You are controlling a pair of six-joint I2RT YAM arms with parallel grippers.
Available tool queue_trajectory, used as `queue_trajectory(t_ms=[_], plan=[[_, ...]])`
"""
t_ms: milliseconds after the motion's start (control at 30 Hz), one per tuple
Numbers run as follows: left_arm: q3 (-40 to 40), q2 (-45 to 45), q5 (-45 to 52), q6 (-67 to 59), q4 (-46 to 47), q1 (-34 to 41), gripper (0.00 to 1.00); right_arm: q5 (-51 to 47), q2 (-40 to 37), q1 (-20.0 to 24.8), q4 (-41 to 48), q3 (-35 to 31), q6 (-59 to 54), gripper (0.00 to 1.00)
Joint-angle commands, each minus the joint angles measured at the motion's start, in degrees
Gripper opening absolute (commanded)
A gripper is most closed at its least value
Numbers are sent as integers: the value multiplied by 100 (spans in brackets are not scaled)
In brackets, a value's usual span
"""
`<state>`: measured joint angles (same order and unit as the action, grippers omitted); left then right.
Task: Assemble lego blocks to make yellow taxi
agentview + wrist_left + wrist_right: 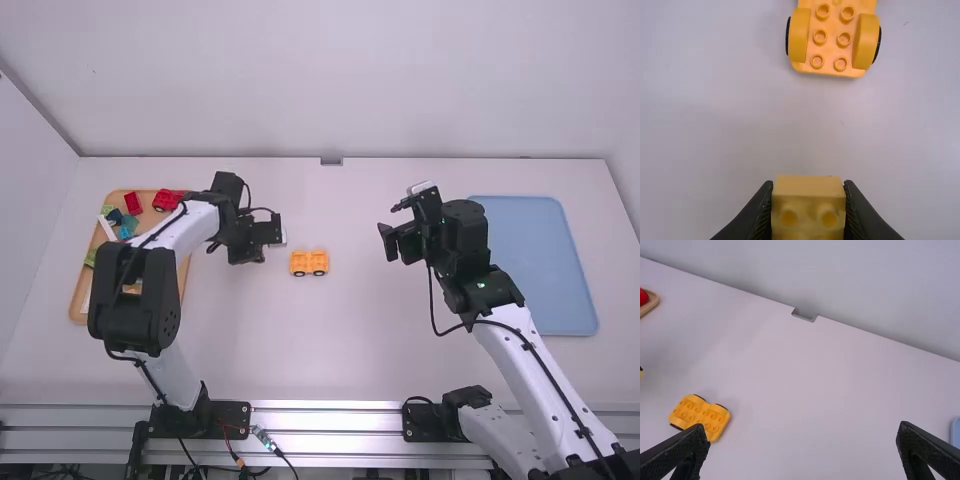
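Observation:
My left gripper (272, 240) is over the table just left of the yellow wheeled base (309, 262) in the high view. In the left wrist view, a yellow block (808, 206) with studs is clamped by my left gripper (809, 202), apart from the wheeled base (834, 37) beyond it. The same base (700, 415) lies studs up in the right wrist view. My right gripper (391, 243) is above the table right of the base, and its fingers are wide apart in the right wrist view, where the right gripper (802, 445) holds nothing.
On the left, partly under the left arm, a wooden tray (78, 293) holds a red car-like piece (167, 200), a red block (133, 203) and several green, blue and white pieces. A blue mat (545, 265) lies at the right, beside the right arm.

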<state>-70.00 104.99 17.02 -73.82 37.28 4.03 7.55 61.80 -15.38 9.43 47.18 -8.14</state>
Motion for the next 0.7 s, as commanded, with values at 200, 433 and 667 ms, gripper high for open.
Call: queue_trajectory(t_ms=[200,433,667], plan=[[703,3,312,-138,-763,2,19,17,-94,0,9,162,-96,99],[795,5,415,-15,-933,20,8,15,-94,0,33,162,-94,99],[762,5,474,81,-925,-7,5,17,-92,0,52,162,-94,99]])
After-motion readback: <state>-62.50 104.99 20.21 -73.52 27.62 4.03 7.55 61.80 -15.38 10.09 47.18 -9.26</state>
